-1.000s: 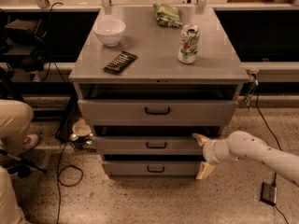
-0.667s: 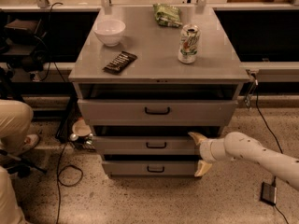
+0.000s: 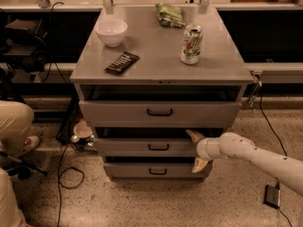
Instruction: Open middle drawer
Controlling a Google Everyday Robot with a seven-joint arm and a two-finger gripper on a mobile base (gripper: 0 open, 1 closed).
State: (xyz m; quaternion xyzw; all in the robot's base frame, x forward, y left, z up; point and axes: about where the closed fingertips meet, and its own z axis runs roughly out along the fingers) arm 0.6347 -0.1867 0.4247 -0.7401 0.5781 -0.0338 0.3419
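Observation:
A grey metal cabinet has three drawers stacked under its top. The middle drawer [image 3: 142, 147] has a low flat front and a small black bar handle [image 3: 158, 147]; it stands slightly out, with a dark gap above it. My gripper [image 3: 197, 150] comes in from the right on a white arm. It is open, and its two tan fingers [image 3: 194, 136] straddle the right end of the middle drawer's front, one above and one below.
The top drawer [image 3: 160, 112] is wider and stands partly out; the bottom drawer [image 3: 156, 171] is narrowest. On the cabinet top [image 3: 156, 63] are a white bowl [image 3: 111, 31], a chocolate bar [image 3: 121, 63], a soda can [image 3: 191, 44] and a green bag [image 3: 170, 14]. A person's legs [image 3: 14, 126] are at the left, with cables on the floor.
My gripper has moved a little to the left along the middle drawer's front. The drawers look unmoved.

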